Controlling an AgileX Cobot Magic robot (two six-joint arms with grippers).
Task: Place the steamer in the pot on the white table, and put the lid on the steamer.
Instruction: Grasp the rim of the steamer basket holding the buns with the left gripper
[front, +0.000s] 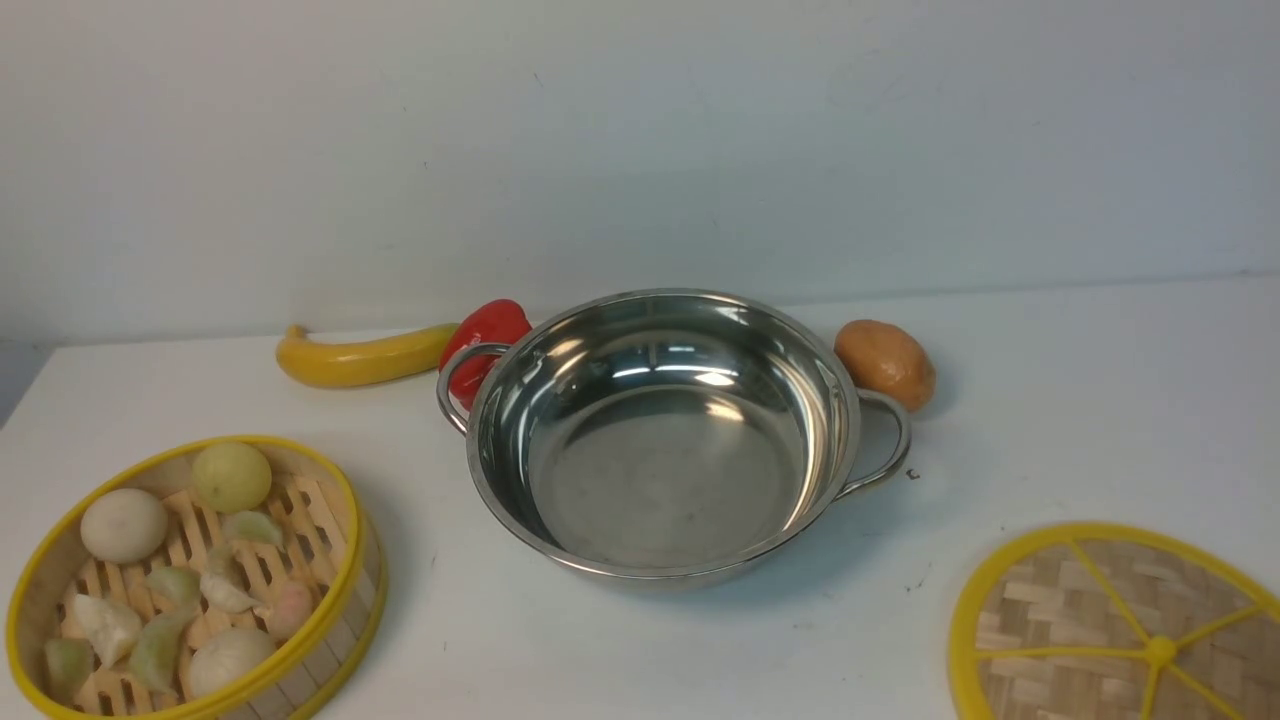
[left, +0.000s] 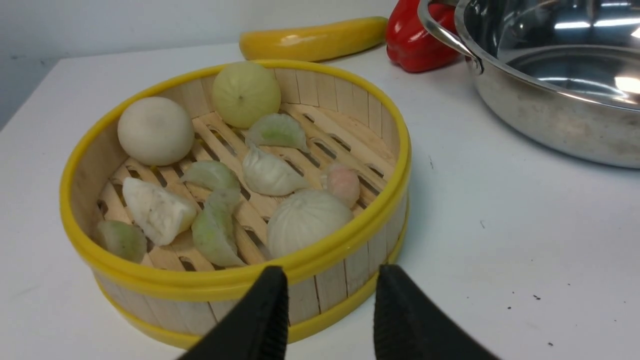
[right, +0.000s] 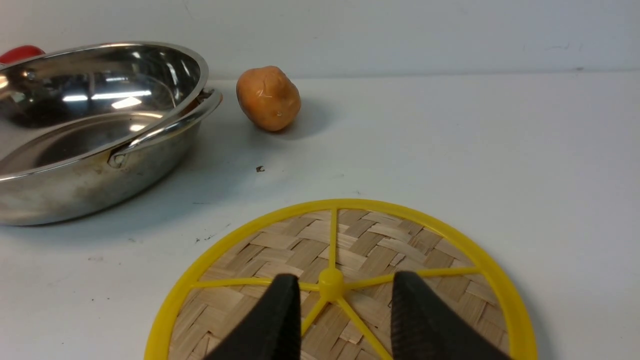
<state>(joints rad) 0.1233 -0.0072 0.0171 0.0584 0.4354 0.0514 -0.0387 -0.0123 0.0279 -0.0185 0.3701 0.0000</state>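
The left jaws stand apart and empty, close to the outer wall of the steamer (left: 150, 282). The steamer sits on the tabletop (front: 1050, 400), left of the empty pot (front: 655, 500). The right jaws are also apart, over the lid (right: 380, 240), which lies flat right of the pot.
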